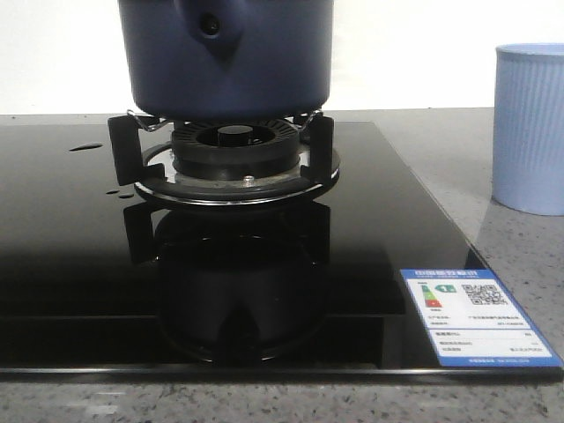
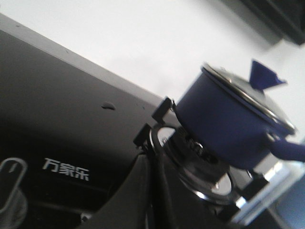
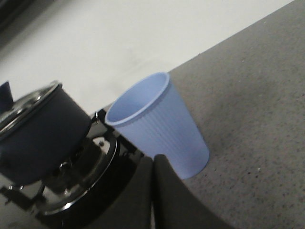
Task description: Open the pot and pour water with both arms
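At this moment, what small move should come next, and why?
Probably bring the left hand toward the lid: it is on the pot, which sits on the burner. Both hands look shut and hold nothing; the cup stands upright beside the stove.

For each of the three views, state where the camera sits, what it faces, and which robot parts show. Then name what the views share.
Front: low over the stove, facing the pot; no robot parts show.
Left wrist: above the left gripper, fingers together, facing the pot.
Right wrist: above the right gripper, fingers together, facing the cup.
Shared: all show the pot.

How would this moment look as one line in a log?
pot: on burner, lid on | cup: upright on counter, right of stove | both fingers: shut, empty
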`<state>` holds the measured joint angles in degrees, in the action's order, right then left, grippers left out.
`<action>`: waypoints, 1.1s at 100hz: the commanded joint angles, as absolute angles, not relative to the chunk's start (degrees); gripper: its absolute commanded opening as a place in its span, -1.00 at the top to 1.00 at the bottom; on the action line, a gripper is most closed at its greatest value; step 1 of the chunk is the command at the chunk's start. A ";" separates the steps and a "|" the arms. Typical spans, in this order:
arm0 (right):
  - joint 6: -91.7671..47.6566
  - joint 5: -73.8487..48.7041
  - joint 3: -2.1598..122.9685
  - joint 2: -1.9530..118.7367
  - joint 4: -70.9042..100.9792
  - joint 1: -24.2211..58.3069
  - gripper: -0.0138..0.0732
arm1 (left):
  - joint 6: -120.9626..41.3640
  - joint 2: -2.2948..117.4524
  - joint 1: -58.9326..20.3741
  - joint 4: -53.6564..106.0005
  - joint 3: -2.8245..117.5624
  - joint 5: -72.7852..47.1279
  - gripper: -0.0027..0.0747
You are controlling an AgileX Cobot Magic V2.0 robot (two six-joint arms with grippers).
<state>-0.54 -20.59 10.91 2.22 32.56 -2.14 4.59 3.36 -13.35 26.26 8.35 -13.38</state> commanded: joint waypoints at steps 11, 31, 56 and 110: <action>-1.02 -36.52 23.54 12.51 30.51 -2.63 0.84 | 3.48 15.86 -17.60 24.02 19.64 -18.72 0.98; -1.02 -53.24 33.45 21.10 32.30 -2.63 0.84 | -7.30 27.60 -25.55 32.42 30.22 -25.48 0.98; -4.70 -60.82 40.11 25.22 36.46 -2.63 0.84 | -25.61 36.05 -35.96 44.82 41.37 -28.48 0.94; -6.01 -61.17 40.41 25.22 36.58 -2.63 0.84 | -56.26 53.17 -35.41 91.17 51.64 -63.10 0.94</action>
<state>-4.68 -63.75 38.58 24.06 34.28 -2.14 -49.83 49.78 -36.85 77.30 48.95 -54.19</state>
